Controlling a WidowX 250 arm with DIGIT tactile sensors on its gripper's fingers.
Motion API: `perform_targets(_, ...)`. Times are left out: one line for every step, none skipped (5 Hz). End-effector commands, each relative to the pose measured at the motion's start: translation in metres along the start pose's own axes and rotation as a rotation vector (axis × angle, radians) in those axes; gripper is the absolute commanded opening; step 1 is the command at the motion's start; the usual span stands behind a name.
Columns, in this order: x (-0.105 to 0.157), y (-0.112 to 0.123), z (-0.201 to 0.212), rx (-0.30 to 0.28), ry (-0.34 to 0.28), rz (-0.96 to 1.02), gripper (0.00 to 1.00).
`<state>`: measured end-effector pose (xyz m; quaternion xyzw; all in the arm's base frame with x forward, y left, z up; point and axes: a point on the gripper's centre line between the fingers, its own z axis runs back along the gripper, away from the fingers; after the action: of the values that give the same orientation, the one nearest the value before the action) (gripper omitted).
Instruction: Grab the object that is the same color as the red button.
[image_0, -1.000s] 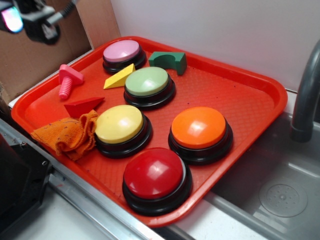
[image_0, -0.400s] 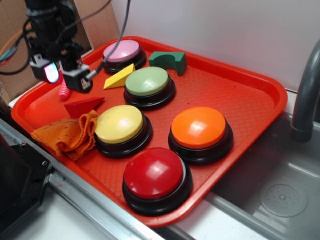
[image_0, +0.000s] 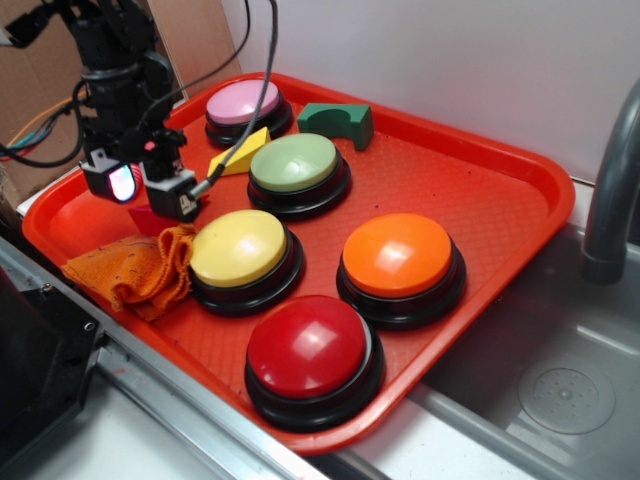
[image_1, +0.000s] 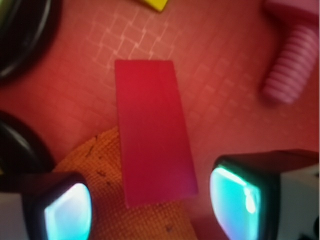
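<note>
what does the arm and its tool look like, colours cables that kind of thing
The arm is black and boxy, with black cables looping off it. The tool has two black fingers; their pads glow pale cyan in the wrist view.

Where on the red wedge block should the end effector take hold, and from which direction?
From straight above, closing across the red wedge's two long parallel sides. In the wrist view it shows as a narrow rectangle lying between the open fingers, so the short span fits the jaws. Its near end overlaps the orange cloth, and the pink bolt lies apart, leaving only the right side free.
</note>
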<state>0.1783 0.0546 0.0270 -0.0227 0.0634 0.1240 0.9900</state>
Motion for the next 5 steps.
perform_targets(0.0, 0.008, -0.011, 0.005, 0.011, 0.034, 1.0)
perform_targets(0.001, 0.008, -0.015, -0.001, 0.019, 0.034, 1.0)
perform_targets(0.001, 0.01, -0.017, -0.009, 0.02, 0.043, 0.09)
perform_targets(0.002, 0.011, -0.009, 0.031, 0.008, 0.03, 0.0)
perform_targets(0.003, 0.01, 0.017, 0.08, -0.024, -0.016, 0.0)
